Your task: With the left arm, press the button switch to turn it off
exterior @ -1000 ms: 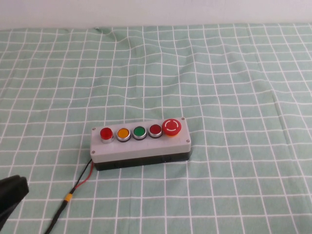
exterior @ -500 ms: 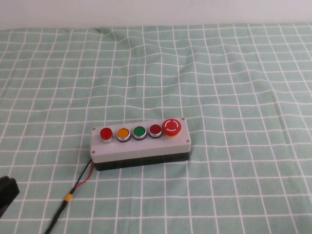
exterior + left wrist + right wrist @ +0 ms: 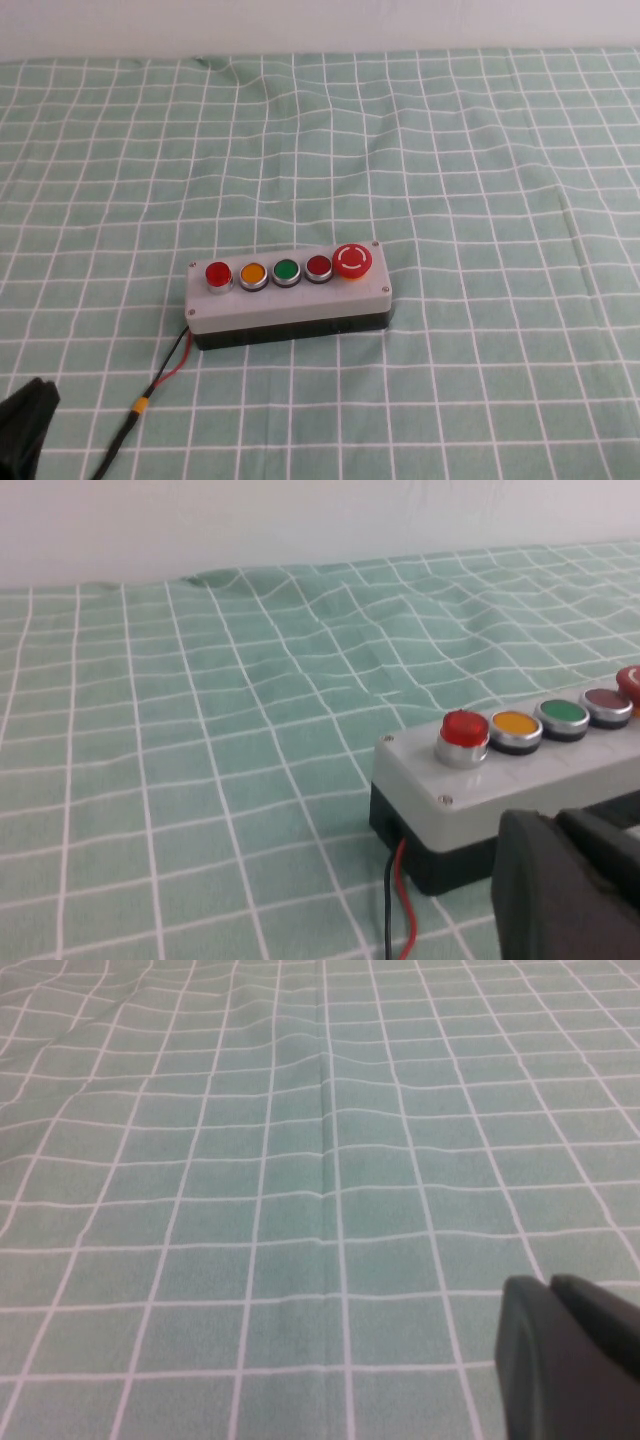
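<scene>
The button switch (image 3: pixel 217 273) is the bright red pushbutton with a silver ring at the left end of the grey box (image 3: pixel 290 308). It also shows in the left wrist view (image 3: pixel 464 730), raised above the box (image 3: pixel 470 805). My left gripper (image 3: pixel 27 415) is a black tip at the near left corner, well short of the box and to its left. In the left wrist view the left gripper (image 3: pixel 560 825) is shut and empty, near the box's near side. My right gripper (image 3: pixel 550 1290) is shut and empty over bare cloth, out of the high view.
On the box, right of the switch, are a yellow button (image 3: pixel 252 273), a green button (image 3: pixel 286 270), a darker red button (image 3: pixel 319 266) and a red mushroom button (image 3: pixel 353 260). Red and black wires (image 3: pixel 165 370) trail from its left end toward me. A green checked cloth (image 3: pixel 450 150) covers the table.
The left gripper tip sank lower into the near left corner, then came a little right. The box and buttons have not moved.
</scene>
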{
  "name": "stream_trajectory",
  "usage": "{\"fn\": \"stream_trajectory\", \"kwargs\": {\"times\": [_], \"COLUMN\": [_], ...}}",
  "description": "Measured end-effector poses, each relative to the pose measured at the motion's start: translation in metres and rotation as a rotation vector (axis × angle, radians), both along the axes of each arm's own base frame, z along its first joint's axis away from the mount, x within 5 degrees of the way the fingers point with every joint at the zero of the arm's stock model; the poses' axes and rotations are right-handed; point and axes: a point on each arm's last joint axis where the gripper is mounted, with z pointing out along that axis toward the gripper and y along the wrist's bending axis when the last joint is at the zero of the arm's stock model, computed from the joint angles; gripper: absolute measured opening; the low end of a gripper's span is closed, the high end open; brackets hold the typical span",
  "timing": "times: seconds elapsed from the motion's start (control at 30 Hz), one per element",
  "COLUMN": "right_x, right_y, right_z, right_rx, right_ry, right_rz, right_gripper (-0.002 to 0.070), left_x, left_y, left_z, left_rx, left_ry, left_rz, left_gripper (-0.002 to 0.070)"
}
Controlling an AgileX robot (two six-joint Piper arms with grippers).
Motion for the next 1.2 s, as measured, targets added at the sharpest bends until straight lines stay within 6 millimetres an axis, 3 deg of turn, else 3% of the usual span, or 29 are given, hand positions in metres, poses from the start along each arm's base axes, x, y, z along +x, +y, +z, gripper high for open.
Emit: {"fn": "stream_trajectory", "kwargs": {"times": [0.17,0.5,1.2], "right_x": [0.000,0.000,0.000], "right_y": [0.000,0.000,0.000], "right_z": [0.000,0.000,0.000], "right_rx": [0.000,0.000,0.000], "right_ry": [0.000,0.000,0.000], "right_rz": [0.000,0.000,0.000], "right_gripper": [-0.0018,-0.0018,-0.0018], "left_x": [-0.008,-0.021,-0.022], "left_y": [0.005,0.011,0.011], "left_z": [-0.032,-0.047,-0.049], "left_rx": [-0.047,-0.029,-0.019], "left_ry": [0.031,0.136,0.157], "left_rz": [0.036,0.084,0.086], "left_gripper": [-0.0002,-0.0002,-0.0002]}}
